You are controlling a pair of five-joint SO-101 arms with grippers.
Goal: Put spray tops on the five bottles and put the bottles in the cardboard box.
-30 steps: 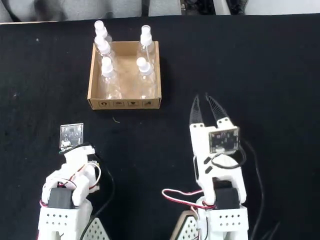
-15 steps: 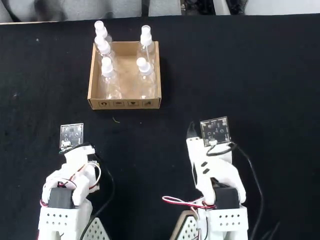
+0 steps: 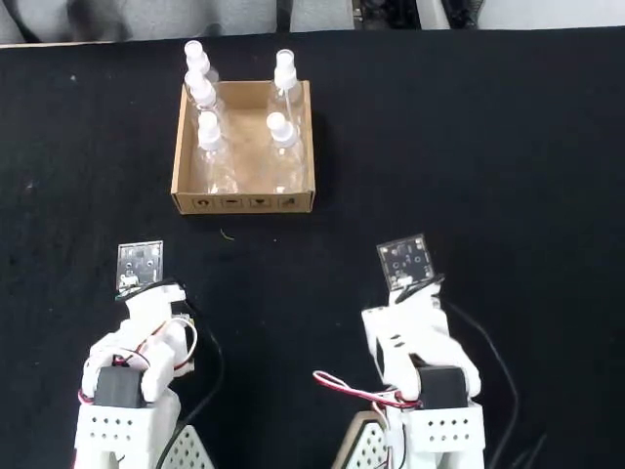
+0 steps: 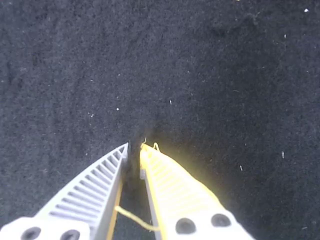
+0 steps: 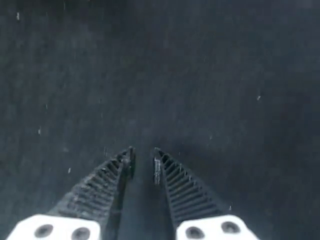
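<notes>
The cardboard box (image 3: 243, 202) sits at the back left of the black table. Several clear bottles with white spray tops stand upright in it, such as one (image 3: 209, 132) on its left side and one (image 3: 281, 127) on its right. Both arms are folded back near the front edge, far from the box. My left gripper (image 4: 134, 146) points down at bare black cloth, its grey and yellow fingers shut with nothing between them. Just above the cloth, my right gripper (image 5: 144, 155) is also shut and holds nothing. In the high view the left arm (image 3: 142, 293) and right arm (image 3: 410, 293) hide their fingers.
Black cloth (image 3: 488, 147) covers the whole table, with wide free room to the right of the box and between the box and the arms. Red and black cables trail by the arm bases at the front.
The right arm has drawn back from its stretched-out pose toward its base, and its fingers have stayed shut and are now tucked under the wrist. The left arm and the box are unchanged.
</notes>
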